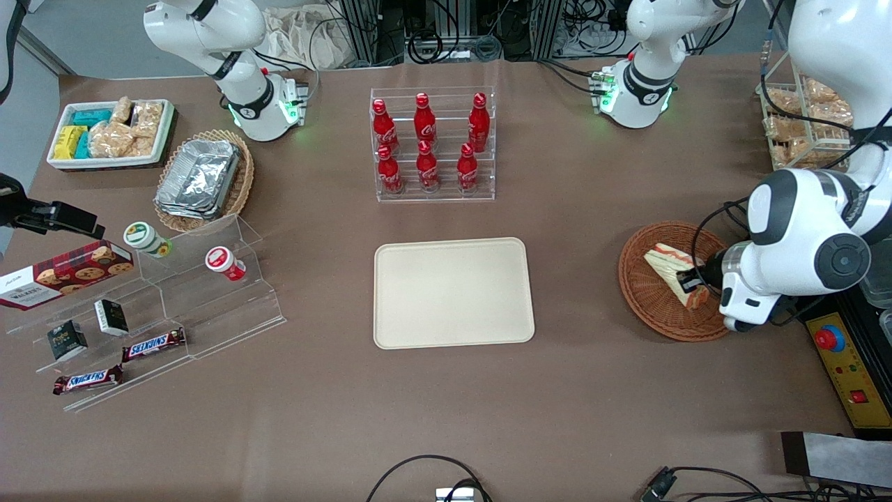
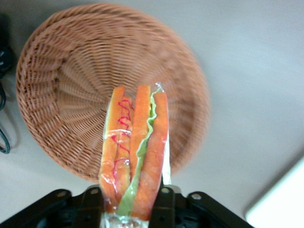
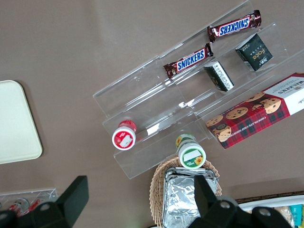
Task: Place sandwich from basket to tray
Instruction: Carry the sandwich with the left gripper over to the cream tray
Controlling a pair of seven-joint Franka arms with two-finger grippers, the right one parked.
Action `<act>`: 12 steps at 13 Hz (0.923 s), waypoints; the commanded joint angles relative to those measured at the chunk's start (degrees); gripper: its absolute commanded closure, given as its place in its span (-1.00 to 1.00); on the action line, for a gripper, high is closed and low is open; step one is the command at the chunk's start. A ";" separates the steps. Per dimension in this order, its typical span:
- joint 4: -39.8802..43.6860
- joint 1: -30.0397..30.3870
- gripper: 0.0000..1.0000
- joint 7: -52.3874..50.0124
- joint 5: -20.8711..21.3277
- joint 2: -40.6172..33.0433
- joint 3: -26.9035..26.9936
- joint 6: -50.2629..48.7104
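The sandwich (image 1: 672,273) is a plastic-wrapped wedge of white bread with orange and green layers. My left gripper (image 1: 690,284) is shut on it, one finger (image 2: 166,204) pressing each flat side of the sandwich (image 2: 135,156). It is held just above the round reddish-brown wicker basket (image 1: 644,296), at the working arm's end of the table. In the left wrist view the basket (image 2: 71,95) lies underneath the wedge with nothing else in it. The cream-beige tray (image 1: 453,291) lies flat at the table's middle, bare, a corner of the tray (image 2: 280,204) showing beside the basket.
An acrylic rack of red cola bottles (image 1: 428,143) stands farther from the front camera than the tray. A wire rack of packaged snacks (image 1: 801,125) and a yellow control box (image 1: 847,362) flank the basket. Stepped acrylic shelves (image 1: 153,307) with snacks sit toward the parked arm's end.
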 commanded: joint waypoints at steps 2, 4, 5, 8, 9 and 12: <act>9.38 -9.25 1.00 1.91 0.23 3.13 -2.11 -4.95; 11.33 -15.15 1.00 2.10 0.15 5.60 -2.03 -4.25; 11.51 -17.17 1.00 2.10 -0.20 6.83 -2.11 -3.89; 13.26 -22.89 1.00 2.10 0.23 12.80 -2.03 -0.22; 13.88 -24.21 1.00 2.19 0.32 14.64 -1.94 1.71; 13.18 -24.67 1.00 2.45 1.89 20.09 -2.02 9.62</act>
